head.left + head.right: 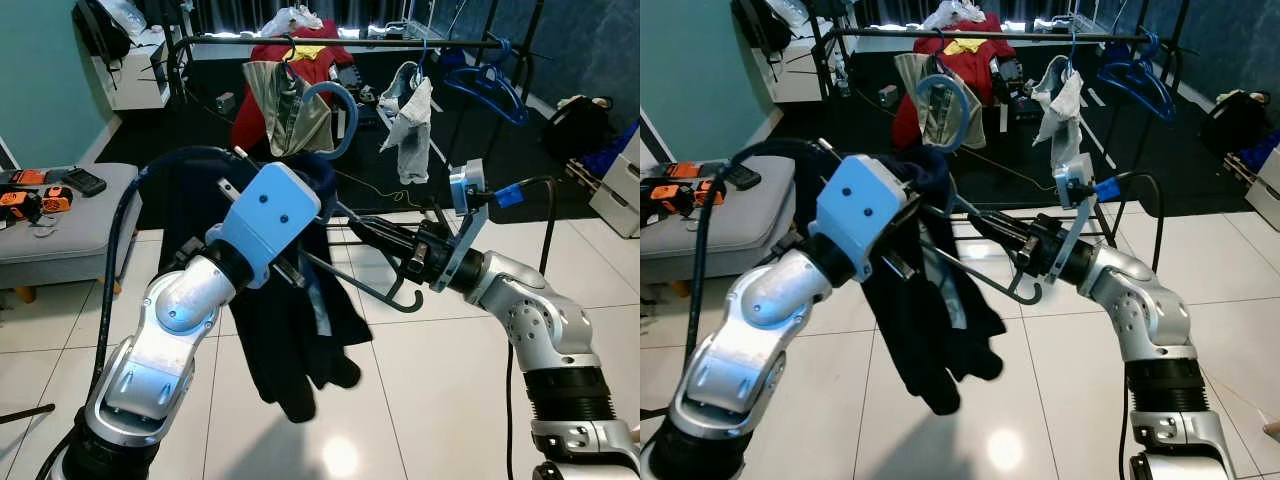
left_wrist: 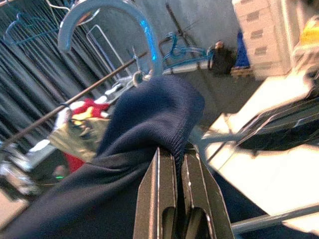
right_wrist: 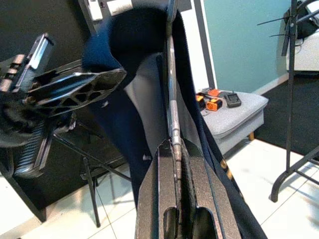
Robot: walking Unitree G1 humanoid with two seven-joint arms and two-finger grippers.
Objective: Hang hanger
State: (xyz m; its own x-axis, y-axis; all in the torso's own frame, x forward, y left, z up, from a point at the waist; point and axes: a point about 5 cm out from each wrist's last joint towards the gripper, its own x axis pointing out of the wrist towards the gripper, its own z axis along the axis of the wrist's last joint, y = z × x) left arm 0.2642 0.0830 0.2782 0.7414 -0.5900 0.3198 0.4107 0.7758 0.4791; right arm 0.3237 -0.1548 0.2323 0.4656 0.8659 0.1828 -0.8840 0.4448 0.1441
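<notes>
A: So, holding what, and where?

B: Pale blue plastic hanger (image 1: 330, 110) draped with a dark navy knitted garment (image 1: 290, 330), up at frame centre in the head views. Left pincer (image 2: 177, 159) pressed together on the navy cloth right at the hanger's neck. Right pincer (image 3: 174, 144) clamped on the hanger's thin metal shoulder, fingers closed along it.

A: Which way lying from the pincers?

B: Big blue hook standing just above and beyond the left pincer, curling upward toward the top of the frame. Long axis slanting from upper left, at the left pincer, down to lower right, at the right pincer. Garment hanging below, toward the lower middle, over the white tiled floor (image 1: 420, 400).

A: And the target?

B: Black metal clothes rail (image 1: 380, 42) running across the top of the frame, well beyond the hook and higher. Already carrying a grey-green garment (image 1: 285, 105), a light grey rag-like cloth (image 1: 410, 120) and an empty dark blue hanger (image 1: 490, 90).

A: Nearer arm for the hook?

B: Left, by a good margin; right steadying the low end only. Probably a lift and a forward reach needed, hook opening turned to the rail, aiming for the gap between the grey-green garment and the grey cloth. Risk, judged from here: snagging on the hangers already there.
</notes>
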